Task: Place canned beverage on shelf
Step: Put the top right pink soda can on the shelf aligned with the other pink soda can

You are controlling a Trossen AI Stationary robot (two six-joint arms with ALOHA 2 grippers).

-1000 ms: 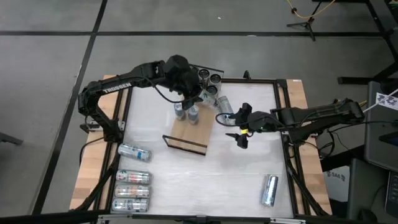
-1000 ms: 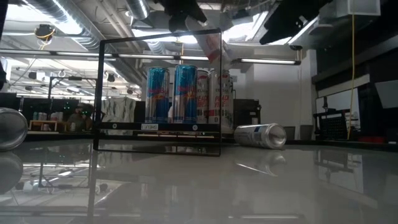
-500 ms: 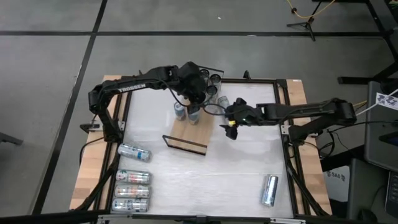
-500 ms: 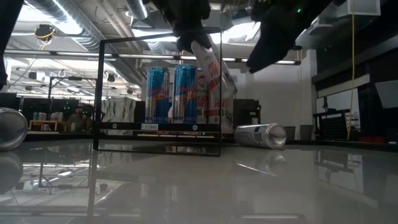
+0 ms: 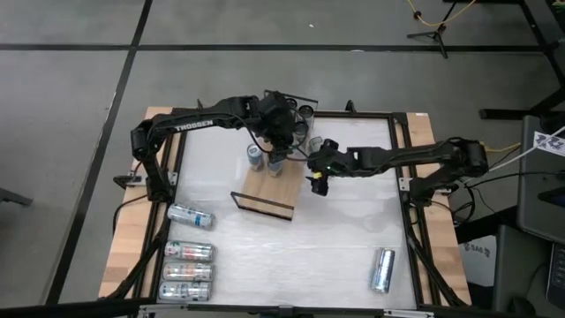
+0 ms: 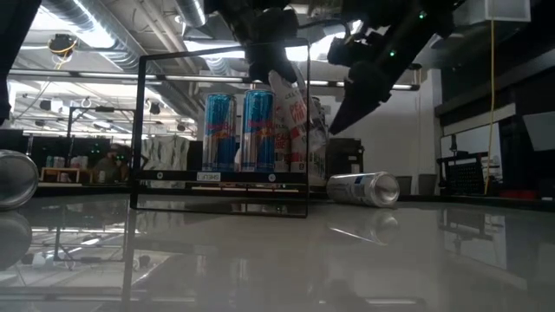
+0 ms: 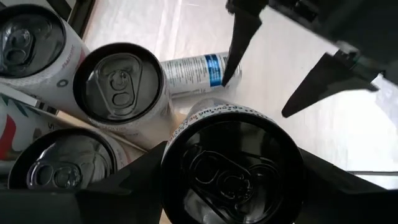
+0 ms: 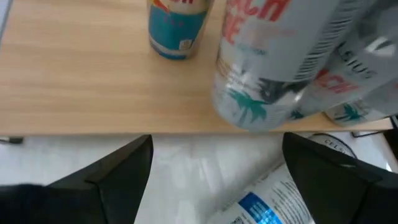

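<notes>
Two arms are now converging on the long light-wood shelf (image 5: 269, 193). We are watching the left gripper (image 5: 275, 124) move downward, clamped on a tilted white can with red lettering (image 6: 290, 108), while the right gripper (image 5: 318, 175) is reaching in from the right, fingers apart and holding nothing. The can is leaning over the shelf's right edge beside two upright blue cans (image 6: 238, 130). Whether its base is touching, we cannot tell. We are judging the placement close, with the can needing to be stood upright first. A blue-and-white can (image 6: 364, 188) is lying just right of the shelf on the glossy white tabletop (image 5: 335, 238) — more cans are lying near left (image 5: 187, 261) and near right (image 5: 381, 269). Ceiling ducts and strip lights are showing beyond.
</notes>
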